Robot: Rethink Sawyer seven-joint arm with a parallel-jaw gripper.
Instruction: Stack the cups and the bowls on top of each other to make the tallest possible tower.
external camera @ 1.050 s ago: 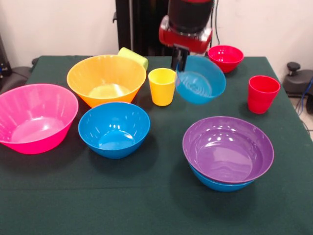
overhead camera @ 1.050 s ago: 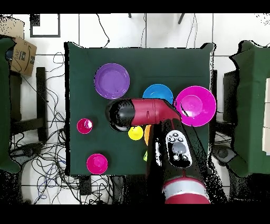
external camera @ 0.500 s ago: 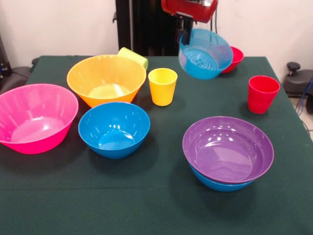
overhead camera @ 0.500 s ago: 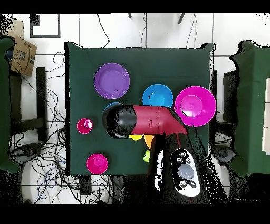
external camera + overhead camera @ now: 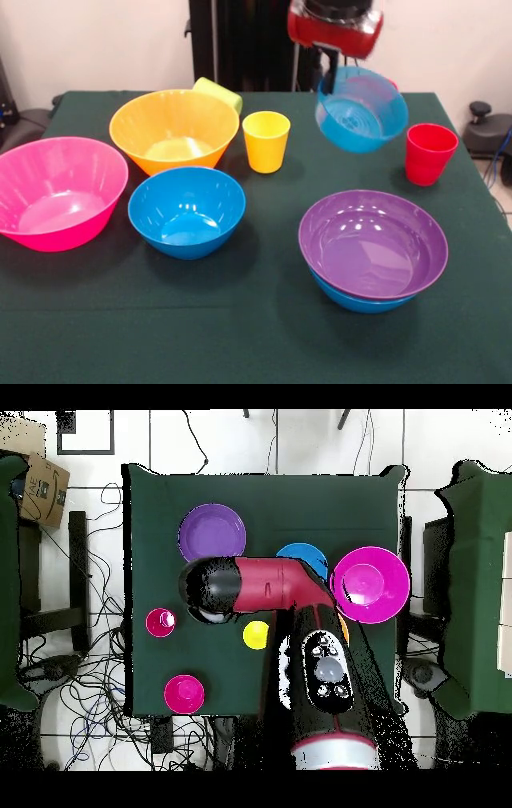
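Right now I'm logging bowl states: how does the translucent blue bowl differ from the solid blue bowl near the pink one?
The translucent blue bowl hangs tilted in the air from the gripper; the solid blue bowl sits upright on the table. The translucent one is smaller and see-through; the solid one is bigger and opaque. Both are round, blue and empty.

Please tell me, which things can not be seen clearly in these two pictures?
- Small red bowl: front view, hidden behind the held translucent blue bowl.
- Lime green cup: front view, mostly behind the orange bowl.
- Tool: overhead view, under the arm; front view, tips blurred.
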